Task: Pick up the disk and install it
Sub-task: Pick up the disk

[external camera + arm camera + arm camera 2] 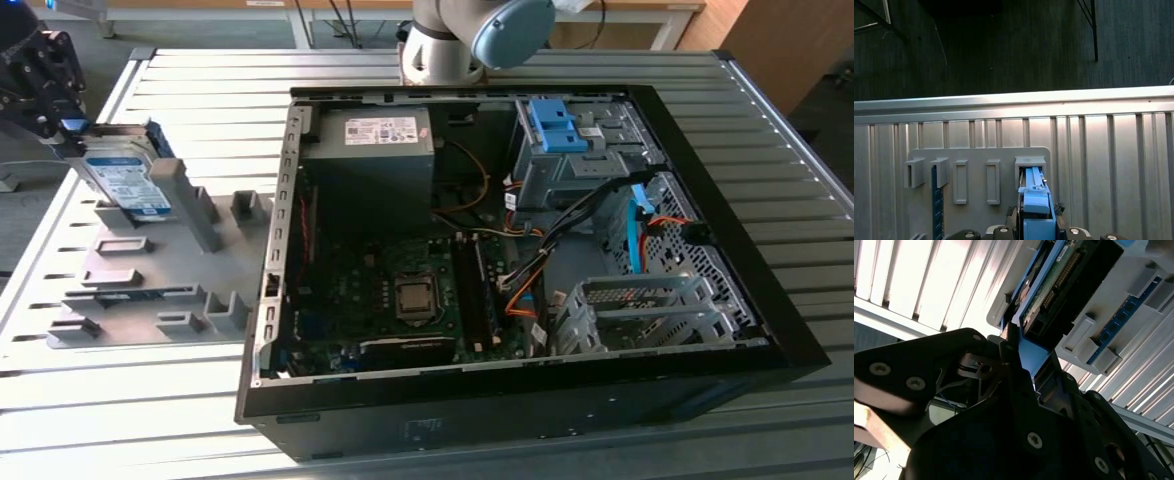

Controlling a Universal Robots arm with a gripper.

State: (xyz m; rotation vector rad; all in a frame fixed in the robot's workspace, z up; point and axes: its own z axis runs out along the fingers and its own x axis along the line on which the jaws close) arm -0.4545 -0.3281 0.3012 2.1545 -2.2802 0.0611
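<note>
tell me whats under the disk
The disk stands upright in a slot of the grey fixture plate, on the ribbed table. Its lower edge is hidden behind the plate's blocks.

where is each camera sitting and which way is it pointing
Exterior view: off the arm, above the table, angled down on the open computer case and grey holder; shows the arm and the claw at the disk.
First wrist view: on the wrist, looking past the claw along the disk's blue rail to holder and table.
Second wrist view: on the wrist, close behind the claw, facing the disk's circuit-board side.
Shared: both wrist views show the claw shut on the disk's rail.
</note>
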